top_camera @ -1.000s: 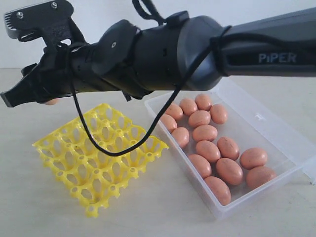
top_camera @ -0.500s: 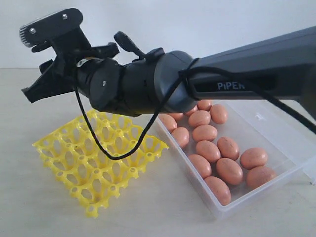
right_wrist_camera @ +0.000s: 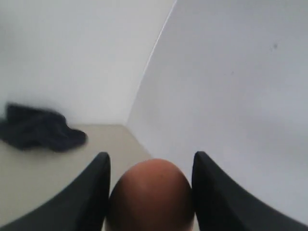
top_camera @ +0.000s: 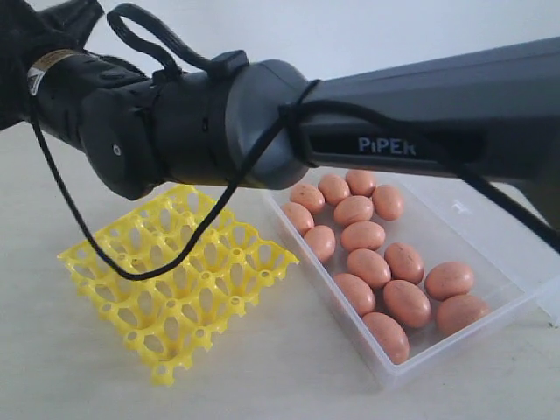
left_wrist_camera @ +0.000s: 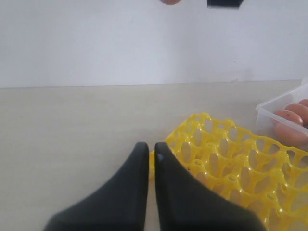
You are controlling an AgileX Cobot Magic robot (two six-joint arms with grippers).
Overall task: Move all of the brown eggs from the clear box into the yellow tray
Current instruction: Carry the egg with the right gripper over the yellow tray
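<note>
The right gripper (right_wrist_camera: 150, 157) clasps one orange-brown oval egg (right_wrist_camera: 150, 197) between its black fingers, while the other brown eggs (top_camera: 367, 267) lie in the translucent clear plastic box (top_camera: 464, 219) just beside the bright yellow openwork egg tray (top_camera: 175, 280), and the left gripper (left_wrist_camera: 150, 146), jaws pressed together, hangs still in the air above the table.

Soft, even bright light leaves only faint shadows beneath the bright yellow openwork plastic tray (top_camera: 163, 372), while the close matte orange-brown oval egg (right_wrist_camera: 151, 195) looks dim and blurred.

Glossy plastic yellow tray (top_camera: 201, 306); translucent smooth plastic clear box (top_camera: 464, 223); matte speckled brown eggs (top_camera: 368, 267).
</note>
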